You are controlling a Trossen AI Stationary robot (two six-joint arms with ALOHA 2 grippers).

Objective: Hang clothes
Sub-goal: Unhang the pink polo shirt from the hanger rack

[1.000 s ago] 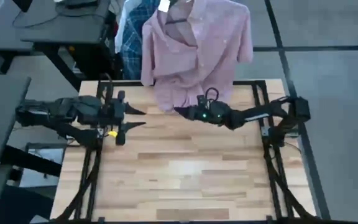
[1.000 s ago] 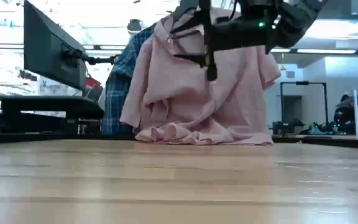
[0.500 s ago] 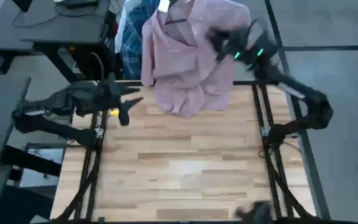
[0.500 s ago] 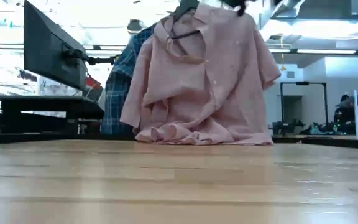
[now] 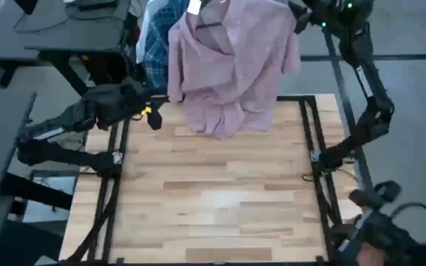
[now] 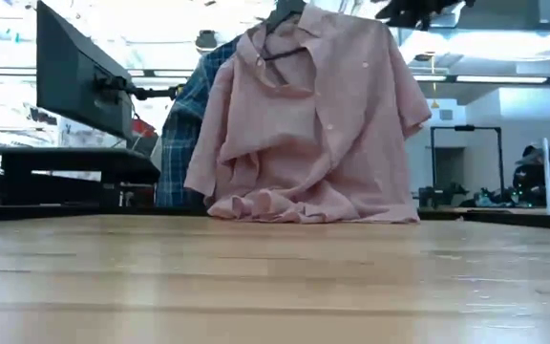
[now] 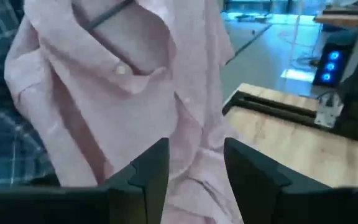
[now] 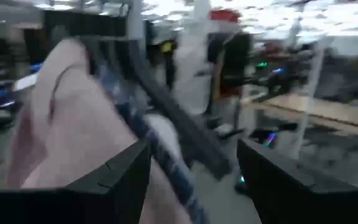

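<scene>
Left gripper [image 5: 154,112], fingers apart and empty, is held at the table's [image 5: 213,199] far left edge, just beside the hung pink shirt [image 5: 231,66]. Right gripper [image 5: 299,15], fingers apart, is raised beyond the far edge by the shirt's shoulder. Plaid shirt [image 5: 154,52] is largely hidden behind the pink one; the hem is bunched on the tabletop.

A light wooden table [image 5: 213,199] with a dark metal frame fills the lower middle of the high view. At the upper left stands a grey desk [image 5: 21,33]. In the low view, a dark monitor [image 6: 79,72] is at the left, and a seated person [image 6: 535,172] at the far right.
</scene>
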